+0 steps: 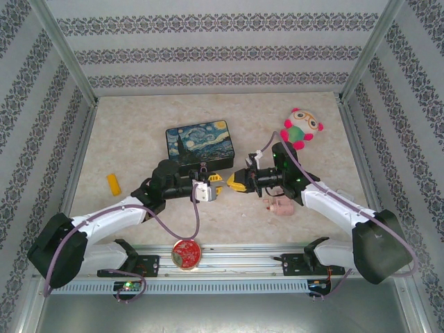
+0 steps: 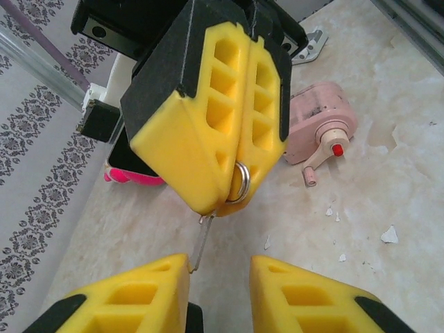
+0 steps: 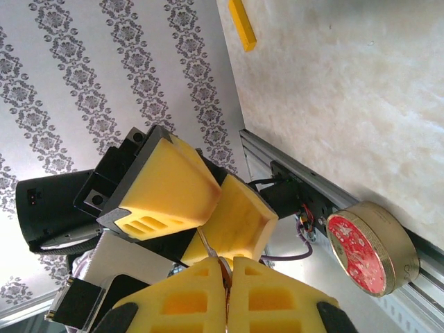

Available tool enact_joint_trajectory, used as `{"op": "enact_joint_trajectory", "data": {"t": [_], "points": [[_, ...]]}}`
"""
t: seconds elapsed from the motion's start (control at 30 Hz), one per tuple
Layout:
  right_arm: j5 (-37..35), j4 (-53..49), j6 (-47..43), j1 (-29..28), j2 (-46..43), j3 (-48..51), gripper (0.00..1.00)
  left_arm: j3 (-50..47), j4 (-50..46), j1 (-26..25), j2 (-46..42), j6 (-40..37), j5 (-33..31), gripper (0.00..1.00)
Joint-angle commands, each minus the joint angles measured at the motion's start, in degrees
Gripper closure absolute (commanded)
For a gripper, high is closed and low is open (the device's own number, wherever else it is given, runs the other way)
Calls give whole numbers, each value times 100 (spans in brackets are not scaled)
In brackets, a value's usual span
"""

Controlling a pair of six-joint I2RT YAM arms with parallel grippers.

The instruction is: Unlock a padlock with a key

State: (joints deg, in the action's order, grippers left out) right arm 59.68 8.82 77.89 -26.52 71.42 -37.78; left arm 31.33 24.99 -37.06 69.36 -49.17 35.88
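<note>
the top view looks down from high over the near edge, taking in the whole table (image 1: 139, 139). the left wrist view faces right, very near the right claw (image 2: 232, 198); the right wrist view faces left, close on the left claw (image 3: 205, 232). all three share both claws.

- 2 grippers were there, the left gripper (image 1: 216, 189) and the right gripper (image 1: 230, 182)
- just 1 key (image 2: 200, 241)
- 1 Starry Night box (image 1: 201, 142)
- 1 plush owl (image 1: 302, 128)
- 1 yellow block (image 1: 114, 184)
- 1 pink blocky thing (image 1: 281, 206)
- 1 round red tin (image 1: 186, 252)
</note>
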Motion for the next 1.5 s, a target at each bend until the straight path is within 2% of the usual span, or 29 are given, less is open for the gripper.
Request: {"op": "enact_joint_trajectory", "data": {"t": [0.0, 0.17, 0.47, 0.57, 0.67, 0.8, 0.97, 1.1, 1.2, 1.3, 1.37, 1.4, 1.47], "points": [[132, 132, 21, -63, 47, -160, 100, 161, 300, -135, 51, -112, 48, 73], [143, 177, 32, -63, 117, -151, 100, 196, 327, -201, 105, -157, 54, 75], [154, 241, 83, -81, 153, -146, 100, 268, 259, -293, 231, -295, -63, 90], [151, 251, 77, -81, 160, -127, 100, 263, 246, -311, 232, -313, -90, 100], [140, 230, 30, -59, 163, -109, 100, 235, 170, -328, 160, -323, -154, 100], [-56, -250, -469, 112, -25, -179, 79, 91, -35, -328, -202, -56, -436, 100], [-772, -1618, -1817, 383, -652, -466, 71, 105, -1191, -324, -892, 758, -1120, 100], [-1913, -2473, -2986, 363, -1167, -671, 73, 340, -2268, -328, -1395, 1915, -1533, 100], [-2733, -2161, -3438, 239, -1477, -484, 75, 638, -2922, -328, -1590, 2847, -1414, 100], [-3265, -1203, -3766, -26, -1721, -116, 75, 889, -3414, -320, -1679, 3560, -1053, 100], [-3211, -693, -3863, -146, -1792, 7, 68, 1013, -3724, -311, -1679, 3937, -1034, 100], [-3022, -528, -3936, -160, -1789, -1, 63, 1070, -3930, -302, -1663, 4076, -1022, 100], [-2664, -286, -4131, -177, -1729, -48, 59, 1104, -4175, -232, -1652, 4316, -973, 100]]}}
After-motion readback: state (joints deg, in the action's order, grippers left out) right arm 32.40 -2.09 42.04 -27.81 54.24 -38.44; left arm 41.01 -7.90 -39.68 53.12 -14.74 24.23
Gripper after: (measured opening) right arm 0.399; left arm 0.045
